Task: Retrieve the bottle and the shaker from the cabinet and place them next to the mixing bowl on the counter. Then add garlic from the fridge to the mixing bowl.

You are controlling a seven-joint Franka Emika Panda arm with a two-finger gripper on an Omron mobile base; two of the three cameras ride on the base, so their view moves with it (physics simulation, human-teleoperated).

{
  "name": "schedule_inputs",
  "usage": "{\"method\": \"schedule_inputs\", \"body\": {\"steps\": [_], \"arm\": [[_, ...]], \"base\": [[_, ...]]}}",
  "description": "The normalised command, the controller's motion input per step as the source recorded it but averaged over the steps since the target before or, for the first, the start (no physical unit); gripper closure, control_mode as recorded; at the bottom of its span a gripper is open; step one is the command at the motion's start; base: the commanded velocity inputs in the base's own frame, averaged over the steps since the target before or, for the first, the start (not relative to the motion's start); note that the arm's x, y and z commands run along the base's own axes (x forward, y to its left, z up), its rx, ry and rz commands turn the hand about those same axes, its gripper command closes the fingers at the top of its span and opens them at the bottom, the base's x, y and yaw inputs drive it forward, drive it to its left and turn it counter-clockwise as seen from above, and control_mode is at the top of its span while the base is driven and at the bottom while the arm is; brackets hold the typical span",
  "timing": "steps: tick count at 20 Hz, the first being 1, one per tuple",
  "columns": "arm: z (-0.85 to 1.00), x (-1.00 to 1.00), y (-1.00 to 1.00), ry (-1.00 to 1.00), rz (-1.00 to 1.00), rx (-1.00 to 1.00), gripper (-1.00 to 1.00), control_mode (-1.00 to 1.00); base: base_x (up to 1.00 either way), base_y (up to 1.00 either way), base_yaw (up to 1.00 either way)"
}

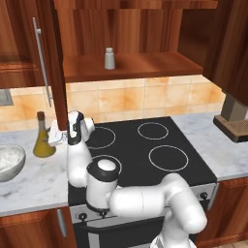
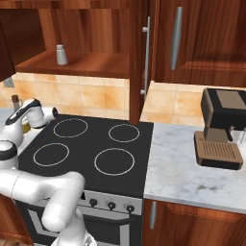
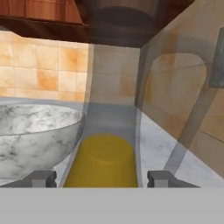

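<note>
Pincer (image 3: 99,178) jaws are closed around the bottle (image 1: 43,140), holding it; bottle is near the mixing bowl (image 1: 10,162). Carry the bottle on toward the bowl and set it down, without tipping it, before fetching the shaker (image 1: 110,58).

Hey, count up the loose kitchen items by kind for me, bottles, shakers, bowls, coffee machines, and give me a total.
Bottle: 1, in the gripper, near the bowl
Shaker: 1, on the cabinet shelf
Bowl: 1, on the counter
Coffee machine: 1, on the counter right of the stove
Total: 4
</note>
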Motion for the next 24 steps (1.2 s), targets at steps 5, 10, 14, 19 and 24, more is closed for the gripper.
{"method": "schedule_inputs", "body": {"steps": [5,10,14,19,24], "arm": [[-0.41,-0.27,0.84,0.05,0.02,0.04,1.00,-1.00],[-0.24,-0.71,0.47,0.00,0.20,-0.05,1.00,-1.00],[-0.12,-0.24,0.19,0.00,0.13,-0.01,1.00,-1.00],[-0.05,0.00,0.10,0.00,0.02,0.00,-1.00,-1.00],[-0.01,-0.03,-0.04,0.00,0.00,0.00,-1.00,-1.00]], "base": [[0.00,0.00,0.00],[0.00,0.00,0.00],[0.00,0.00,0.00],[0.00,0.00,0.00],[0.00,0.00,0.00]]}}
